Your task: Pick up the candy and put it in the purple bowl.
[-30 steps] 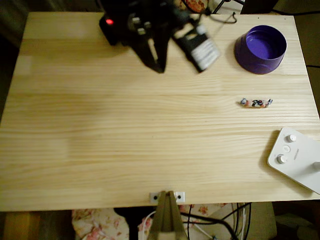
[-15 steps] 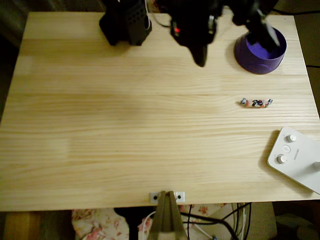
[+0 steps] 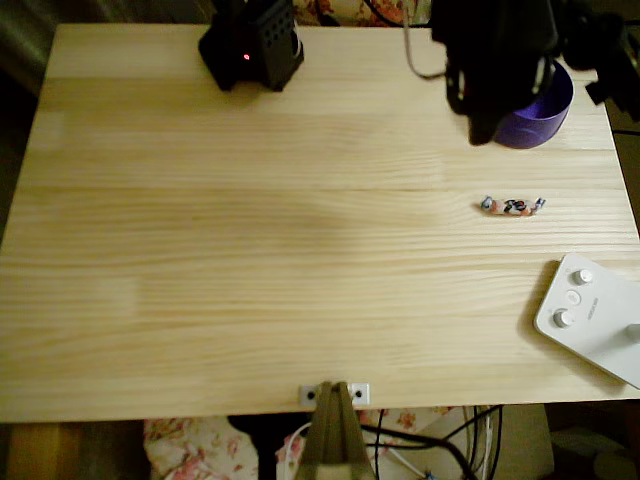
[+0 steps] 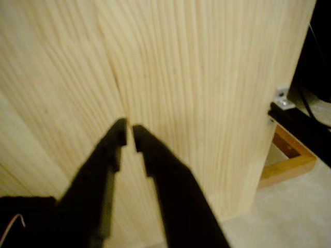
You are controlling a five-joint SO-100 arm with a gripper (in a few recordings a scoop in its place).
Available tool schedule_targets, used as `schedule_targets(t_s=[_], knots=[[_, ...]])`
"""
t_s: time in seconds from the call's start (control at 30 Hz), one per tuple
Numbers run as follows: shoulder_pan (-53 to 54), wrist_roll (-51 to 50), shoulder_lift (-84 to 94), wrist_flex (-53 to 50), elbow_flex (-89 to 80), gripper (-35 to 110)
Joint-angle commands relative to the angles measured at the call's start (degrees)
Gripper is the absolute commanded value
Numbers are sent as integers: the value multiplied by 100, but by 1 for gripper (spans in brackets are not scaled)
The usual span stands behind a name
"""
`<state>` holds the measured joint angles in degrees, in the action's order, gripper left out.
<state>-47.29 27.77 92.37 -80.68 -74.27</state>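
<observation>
The candy (image 3: 511, 206), a short pinkish-orange strip with dark and blue bits, lies flat on the wooden table at the right. The purple bowl (image 3: 548, 108) stands at the back right, its left part covered by my black arm. My gripper (image 3: 483, 133) hangs over the bowl's left edge, pointing toward the candy and well short of it. In the wrist view the gripper (image 4: 129, 132) has its black fingers (image 4: 111, 150) drawn together to a thin slit, holding nothing, with bare wood beneath.
A white device with knobs (image 3: 590, 312) sits at the front right corner. The arm's black base (image 3: 250, 45) stands at the back edge. A metal bracket (image 3: 333, 393) is clamped at the front edge. The table's right edge runs close past the bowl.
The arm has swung right along the back of the table, from near its base to over the purple bowl's left side. The candy and bowl have not moved.
</observation>
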Motion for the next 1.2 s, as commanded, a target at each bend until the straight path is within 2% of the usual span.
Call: schedule_targets(t_s=[0.0, 0.73, 1.17], knots=[[-237, -70, -123, 26, 721, -1], [-686, -940, -2505, 352, 2637, 2], [-765, -1055, -3041, 141, 3190, 17]])
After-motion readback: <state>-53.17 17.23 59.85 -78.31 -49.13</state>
